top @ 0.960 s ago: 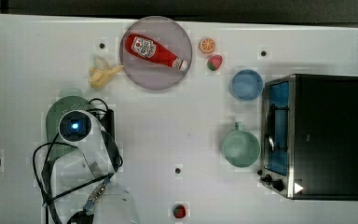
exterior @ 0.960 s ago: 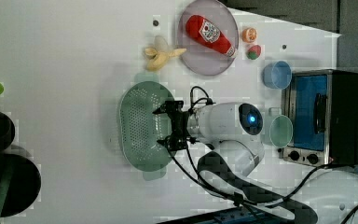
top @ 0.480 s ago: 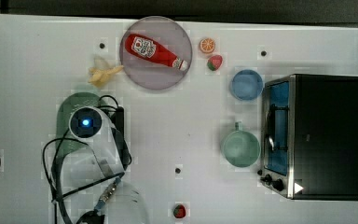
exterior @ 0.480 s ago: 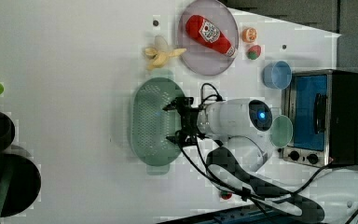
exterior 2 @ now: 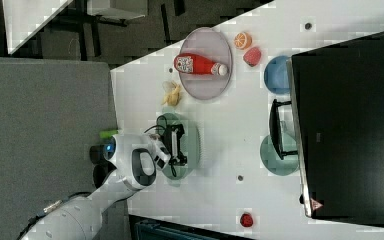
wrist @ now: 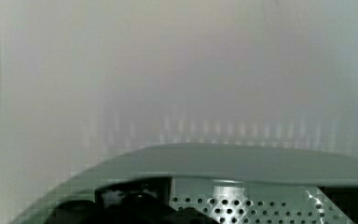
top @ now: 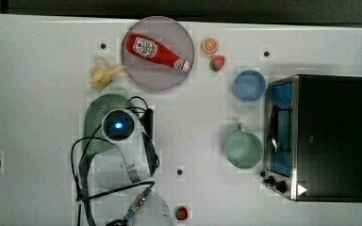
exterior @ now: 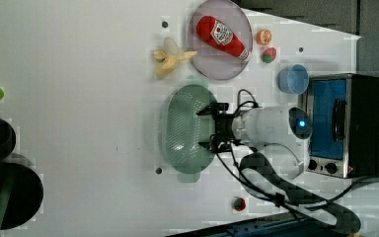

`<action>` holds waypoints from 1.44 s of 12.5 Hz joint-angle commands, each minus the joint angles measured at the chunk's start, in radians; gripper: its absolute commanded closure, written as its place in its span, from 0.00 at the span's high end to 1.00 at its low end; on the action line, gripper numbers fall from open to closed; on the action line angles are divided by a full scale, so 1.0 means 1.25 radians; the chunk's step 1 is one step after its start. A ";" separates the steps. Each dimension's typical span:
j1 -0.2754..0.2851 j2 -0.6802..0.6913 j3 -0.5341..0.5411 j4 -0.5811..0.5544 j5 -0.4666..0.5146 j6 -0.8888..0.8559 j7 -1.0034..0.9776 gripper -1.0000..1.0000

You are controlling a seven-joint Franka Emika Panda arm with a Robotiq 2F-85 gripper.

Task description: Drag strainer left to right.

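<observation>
A Franka arm's tool point(exterior: 212, 129), fingers spread wide and holding nothing, sits inside the mint-green strainer point(exterior: 183, 129) on the white tabletop point(exterior: 79, 98) below the banana point(exterior: 170, 57); light, stiff plastic, likely best pushed by its rim.

light: bright, even, overhead | table point(top: 37, 141): washed-out white | shadows: faint, short beside objects | compression: blocky patches around objects | wrist view: hazy, soft focus, strainer point(wrist: 242, 163) rim blurred at 6 o'clock
</observation>
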 commanded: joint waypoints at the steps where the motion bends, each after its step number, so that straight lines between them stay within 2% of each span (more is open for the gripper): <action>1: -0.032 -0.047 -0.048 -0.028 0.007 -0.012 -0.086 1.00; 10: -0.035 -0.051 -0.197 -0.036 0.006 -0.010 -0.272 1.00; 18: -0.035 -0.051 -0.297 -0.036 0.003 -0.010 -0.329 1.00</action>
